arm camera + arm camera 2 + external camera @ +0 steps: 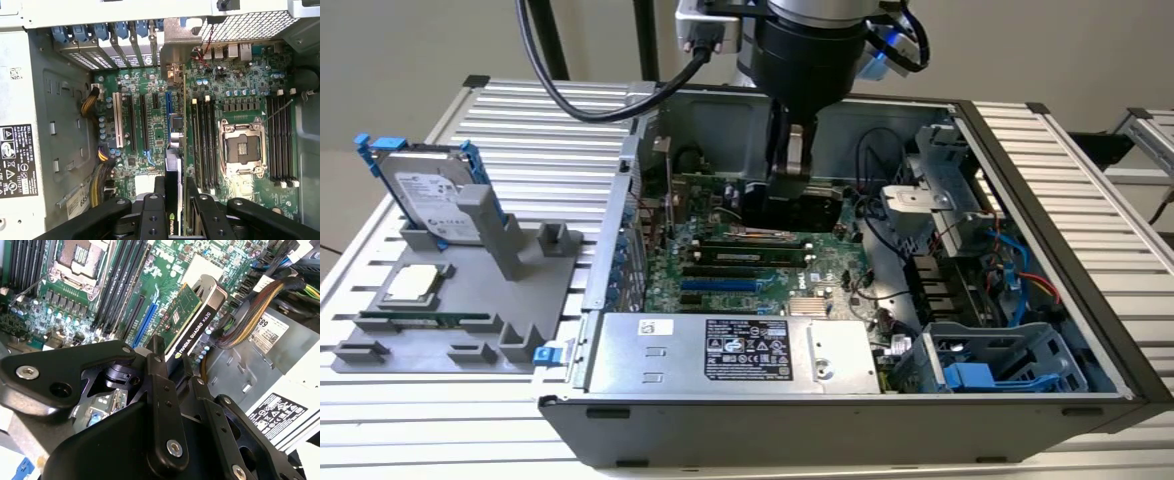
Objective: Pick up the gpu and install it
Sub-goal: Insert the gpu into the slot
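The gpu (192,322) is shown lifted and carried inside the open computer case (1067,215), clamped edge-on between the fingers of the pincer (167,365); in the first wrist view the card (176,165) is seen as a thin upright strip running from the pincer (175,200) toward the rear slot brackets (125,42) of the case. The pick-up is therefore judged complete. The card is held above the motherboard (150,135), roughly in line with the blue expansion slot (167,102), but whether its edge connector has entered any slot cannot be told, so seating is judged still outstanding. In the exterior view the pincer (790,180) is lowered into the case over the motherboard (761,270), and a hard drive (434,195) in a blue frame is left standing in the grey fixture (454,330) on the counter (400,420). White lettering is carried on the black cooler face of the card, and printed labels with warning symbols are seen on the power supply (734,355); none of it is transcribed here.
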You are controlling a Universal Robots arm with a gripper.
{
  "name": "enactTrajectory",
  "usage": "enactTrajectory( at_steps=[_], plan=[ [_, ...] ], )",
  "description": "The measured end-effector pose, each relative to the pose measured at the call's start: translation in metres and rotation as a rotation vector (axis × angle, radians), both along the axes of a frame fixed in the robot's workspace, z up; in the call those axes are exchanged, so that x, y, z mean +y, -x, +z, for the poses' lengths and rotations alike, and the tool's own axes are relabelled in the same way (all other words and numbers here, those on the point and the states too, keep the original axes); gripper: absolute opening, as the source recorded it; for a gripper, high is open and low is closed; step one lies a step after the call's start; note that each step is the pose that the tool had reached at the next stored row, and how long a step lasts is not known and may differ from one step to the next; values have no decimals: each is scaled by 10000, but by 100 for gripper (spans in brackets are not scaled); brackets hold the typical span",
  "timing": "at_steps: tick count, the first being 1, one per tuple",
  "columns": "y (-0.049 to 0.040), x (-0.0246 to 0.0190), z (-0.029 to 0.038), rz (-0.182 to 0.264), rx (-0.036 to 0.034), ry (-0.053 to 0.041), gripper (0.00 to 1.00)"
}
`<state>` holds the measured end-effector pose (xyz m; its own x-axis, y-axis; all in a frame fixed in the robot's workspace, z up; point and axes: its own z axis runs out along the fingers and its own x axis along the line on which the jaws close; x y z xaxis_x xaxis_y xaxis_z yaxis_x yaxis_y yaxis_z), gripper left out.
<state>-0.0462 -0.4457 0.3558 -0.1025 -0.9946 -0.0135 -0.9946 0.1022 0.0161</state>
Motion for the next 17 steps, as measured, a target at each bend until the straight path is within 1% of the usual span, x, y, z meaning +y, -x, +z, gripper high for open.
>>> enactTrajectory(
  at_steps=[5,8,17],
  plan=[
    [0,0,-2,0,0,-1,0],
    [2,-1,-22,0,-1,-4,0],
    [18,0,-155,4,0,-3,0]
  ],
)
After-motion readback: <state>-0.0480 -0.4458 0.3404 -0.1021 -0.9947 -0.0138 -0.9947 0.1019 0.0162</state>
